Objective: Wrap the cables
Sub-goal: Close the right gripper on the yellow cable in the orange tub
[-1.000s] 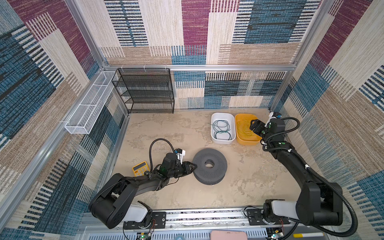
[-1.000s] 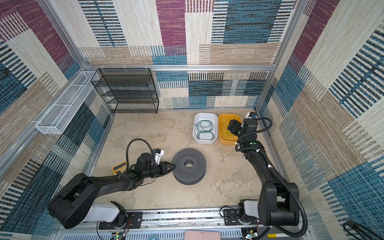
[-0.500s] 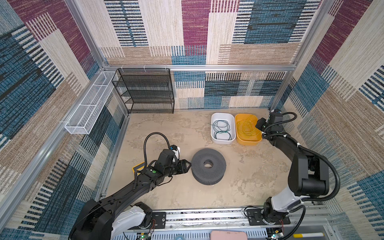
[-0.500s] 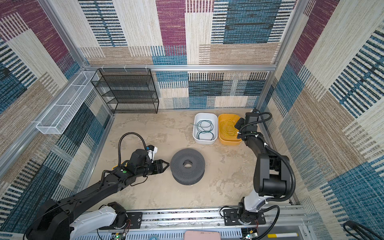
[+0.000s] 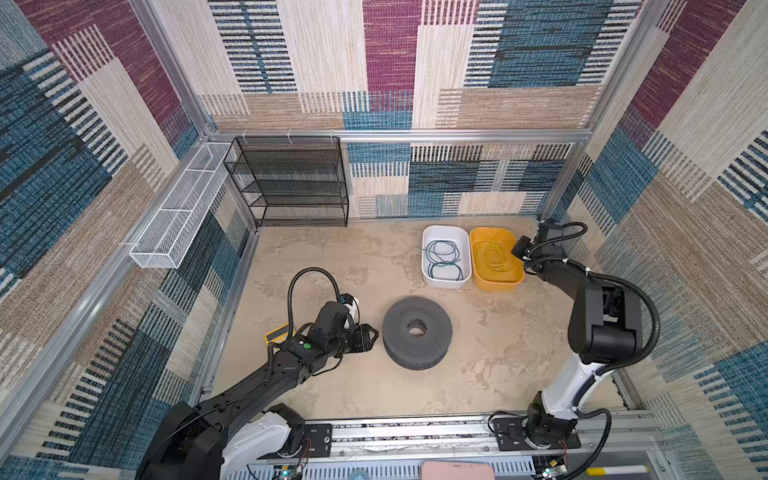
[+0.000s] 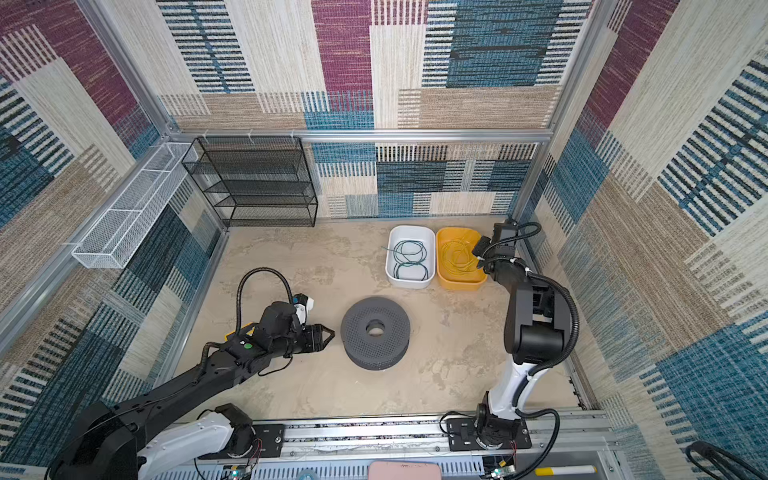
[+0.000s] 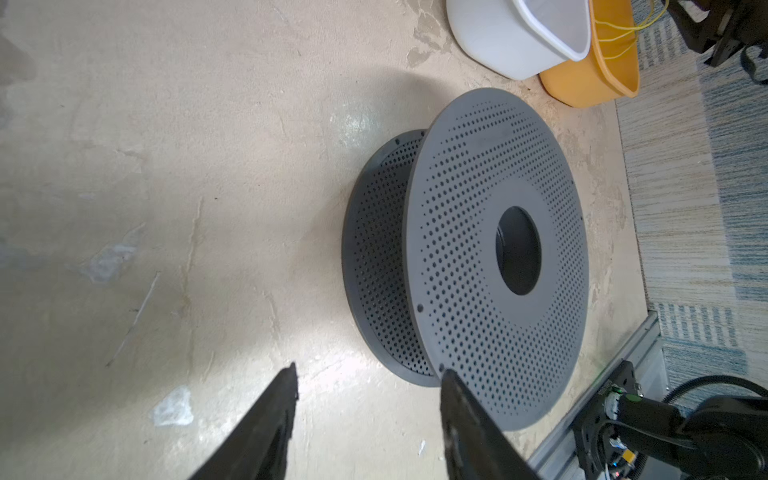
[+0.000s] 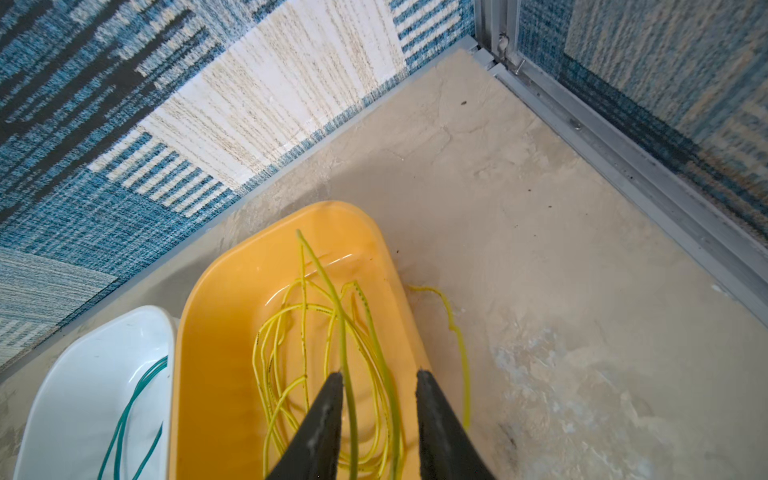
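Farthest left of what matters, the left gripper [image 5: 373,335] hangs low over the counter [image 5: 332,386], pointing at the grey perforated spool [image 5: 434,332] and stopping just short of its rim. In the left wrist view its jaws stand well apart with only bare counter between them.

The spool lies flat mid-counter with its axis upright and its centre hole facing up. No cable is wound on it.

Further right, near the back wall, the white bin [image 5: 445,283] and the yellow bin [image 5: 498,285] stand side by side, their walls touching, long sides running from back to front.

The green cable [image 5: 444,261] lies in the white bin as two loose round loops, one behind the other along the bin's long axis. One free end pokes out over the bin's left rim.

The yellow cable [image 8: 340,332] lies in the yellow bin in slack, overlapping loops stretched along the bin's length. One strand spills over the right rim onto the counter, and one free end lifts up and points toward the back wall.

The right gripper [image 8: 379,374] reaches into the yellow bin from its right side. Its jaws are at a narrow gap, with yellow strands running between them lengthwise. A gap shows on either side of the strands, so we see no pinch.
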Tool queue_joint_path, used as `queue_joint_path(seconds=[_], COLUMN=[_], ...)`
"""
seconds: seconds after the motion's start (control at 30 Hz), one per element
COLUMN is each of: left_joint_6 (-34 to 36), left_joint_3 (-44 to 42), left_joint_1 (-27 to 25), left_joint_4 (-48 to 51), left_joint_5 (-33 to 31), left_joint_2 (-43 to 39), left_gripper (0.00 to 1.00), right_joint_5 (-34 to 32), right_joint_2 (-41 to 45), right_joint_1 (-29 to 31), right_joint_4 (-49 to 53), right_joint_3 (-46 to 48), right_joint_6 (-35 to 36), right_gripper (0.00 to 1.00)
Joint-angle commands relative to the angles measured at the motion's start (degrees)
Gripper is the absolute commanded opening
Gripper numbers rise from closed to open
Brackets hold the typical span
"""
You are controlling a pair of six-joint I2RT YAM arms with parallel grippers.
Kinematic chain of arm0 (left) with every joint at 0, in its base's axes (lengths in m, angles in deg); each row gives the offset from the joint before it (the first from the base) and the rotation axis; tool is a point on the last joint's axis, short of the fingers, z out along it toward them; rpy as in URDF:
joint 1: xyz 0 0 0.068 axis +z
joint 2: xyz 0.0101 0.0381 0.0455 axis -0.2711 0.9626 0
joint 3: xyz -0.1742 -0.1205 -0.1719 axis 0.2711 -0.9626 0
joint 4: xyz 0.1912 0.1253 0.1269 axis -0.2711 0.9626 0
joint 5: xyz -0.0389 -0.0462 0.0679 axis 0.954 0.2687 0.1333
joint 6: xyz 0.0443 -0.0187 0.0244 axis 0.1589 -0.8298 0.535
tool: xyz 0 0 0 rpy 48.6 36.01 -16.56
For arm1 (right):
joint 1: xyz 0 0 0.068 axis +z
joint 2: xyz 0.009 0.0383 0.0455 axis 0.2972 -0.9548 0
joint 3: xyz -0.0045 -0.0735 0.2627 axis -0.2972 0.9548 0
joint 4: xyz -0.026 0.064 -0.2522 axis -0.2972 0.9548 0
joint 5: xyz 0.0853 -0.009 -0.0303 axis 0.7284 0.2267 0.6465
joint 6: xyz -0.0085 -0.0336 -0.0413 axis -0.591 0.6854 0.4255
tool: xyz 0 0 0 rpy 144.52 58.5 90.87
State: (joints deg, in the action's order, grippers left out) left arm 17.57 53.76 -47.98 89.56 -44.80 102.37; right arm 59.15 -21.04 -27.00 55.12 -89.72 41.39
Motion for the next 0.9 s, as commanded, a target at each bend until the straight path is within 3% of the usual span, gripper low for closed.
queue_joint_path(seconds=[0.0, 0.17, 0.57, 0.87], left_joint_6=[1.06, 0.35, 0.15, 0.04], left_joint_3=[1.05, -0.17, 0.05, 0.01], left_joint_1=[0.1, 0.14, 0.08, 0.13], left_joint_4=[-0.78, -3.13, -4.86, -4.61], left_joint_5=[0.68, 0.98, 2.68, 1.53], left_joint_2=[1.03, 2.59, 4.82, 2.53], left_gripper=[0.57, 0.56, 0.54, 0.53], right_joint_5=[3.42, 6.05, 2.79, 4.51], right_joint_2=[-1.33, -1.5, 4.62, 7.54], right_joint_1=[0.18, 0.14, 0.18, 0.14], right_joint_4=[-0.94, -2.99, -3.14, -4.3], right_joint_3=[-0.45, 0.79, 2.28, 3.3], right_joint_6=[0.87, 2.33, 1.71, 0.78], right_gripper=[0.3, 0.18, 0.14, 0.12])
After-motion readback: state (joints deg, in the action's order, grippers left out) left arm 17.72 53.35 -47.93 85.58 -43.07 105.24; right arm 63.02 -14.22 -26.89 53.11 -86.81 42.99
